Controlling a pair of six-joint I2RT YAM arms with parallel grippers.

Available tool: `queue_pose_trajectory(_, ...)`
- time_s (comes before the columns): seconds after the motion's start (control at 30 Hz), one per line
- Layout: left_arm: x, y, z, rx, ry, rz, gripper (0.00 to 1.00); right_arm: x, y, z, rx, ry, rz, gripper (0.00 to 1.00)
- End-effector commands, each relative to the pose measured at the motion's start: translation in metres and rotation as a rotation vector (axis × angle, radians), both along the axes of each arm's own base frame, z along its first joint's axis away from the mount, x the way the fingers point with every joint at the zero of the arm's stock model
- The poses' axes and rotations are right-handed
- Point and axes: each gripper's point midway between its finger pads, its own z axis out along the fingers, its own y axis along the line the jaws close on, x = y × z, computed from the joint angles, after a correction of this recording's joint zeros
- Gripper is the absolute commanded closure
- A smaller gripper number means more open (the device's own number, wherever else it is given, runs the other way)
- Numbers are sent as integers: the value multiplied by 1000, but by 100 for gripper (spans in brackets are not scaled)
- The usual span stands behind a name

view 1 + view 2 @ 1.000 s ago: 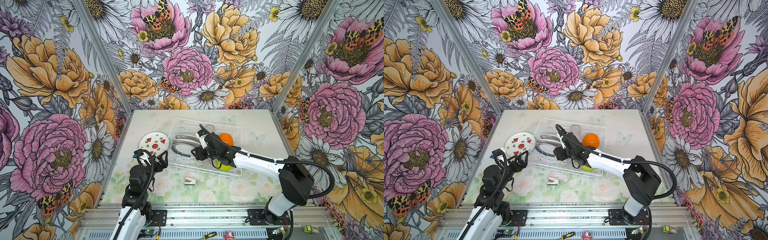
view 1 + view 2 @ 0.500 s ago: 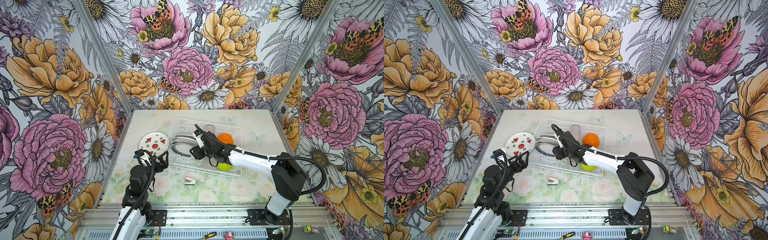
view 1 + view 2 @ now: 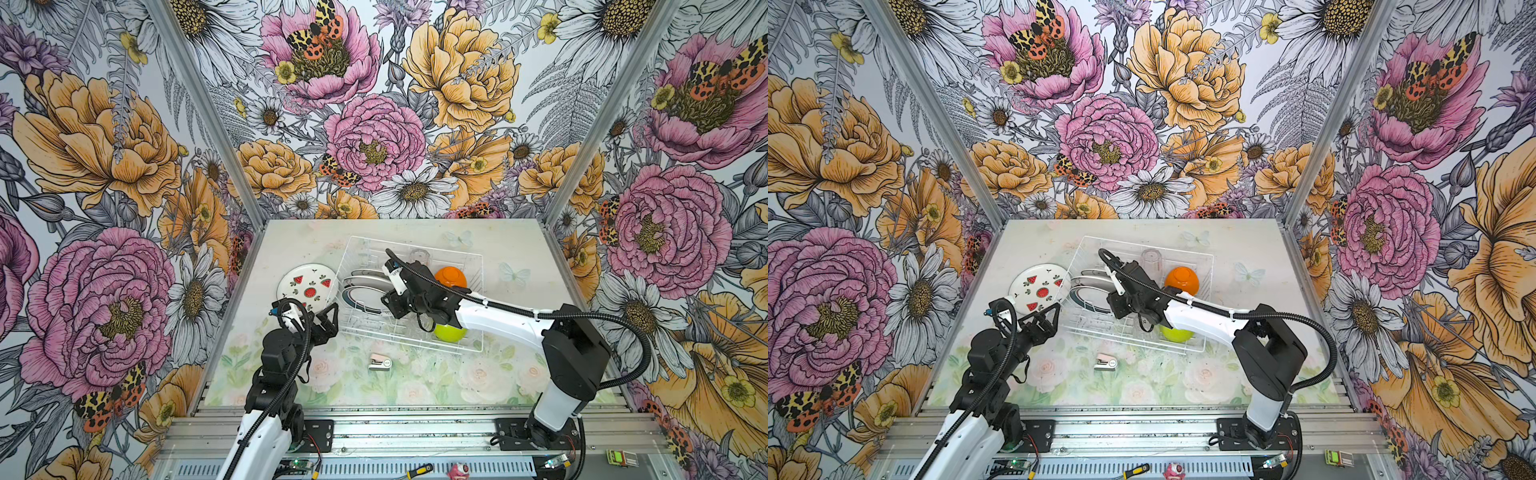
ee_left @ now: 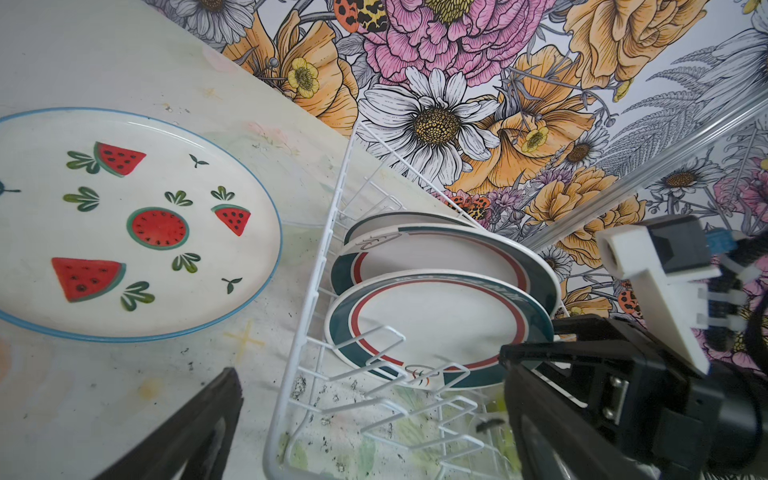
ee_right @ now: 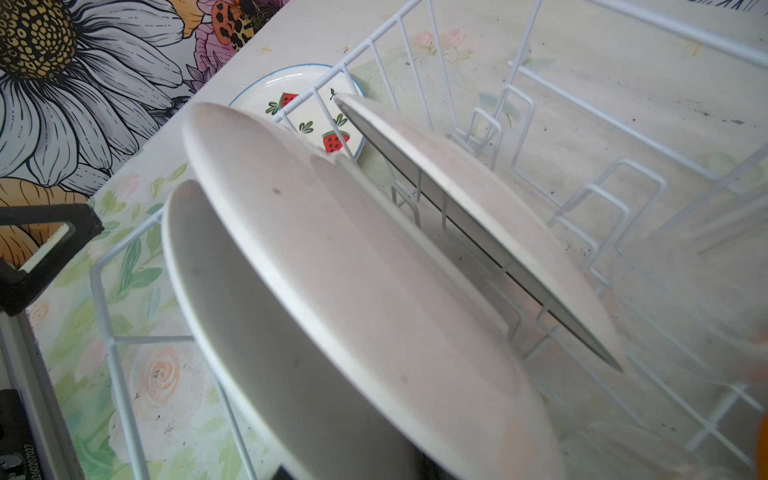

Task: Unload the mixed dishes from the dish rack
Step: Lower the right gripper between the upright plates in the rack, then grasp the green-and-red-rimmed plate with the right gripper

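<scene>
Overhead pair, wrists apparently sharing dish rack [image 4: 320,266]

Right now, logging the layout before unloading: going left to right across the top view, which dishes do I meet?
Watermelon plate → teal-rimmed plates → clear tumbler → orange bowl. The lime-green bowl is left out because it lines up with the orange one.

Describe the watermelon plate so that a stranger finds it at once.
Find the white wire dish rack. Left of it in both top views, one plate lies flat on the table. Unlike the teal-rimmed plates standing inside, it shows red watermelons.
</scene>
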Motion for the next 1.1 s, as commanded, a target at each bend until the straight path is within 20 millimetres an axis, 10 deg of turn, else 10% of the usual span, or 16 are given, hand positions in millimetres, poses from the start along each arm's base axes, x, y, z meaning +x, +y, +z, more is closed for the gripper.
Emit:
queue_pose_trajectory(0.0,2,0,-1,-7,-11,8,1,4,8,7,1,-24,14,65)
queue_pose_trajectory(1.07,3,-2,-5,1,0,13,1,11,-3,41,-14,-151,5,96)
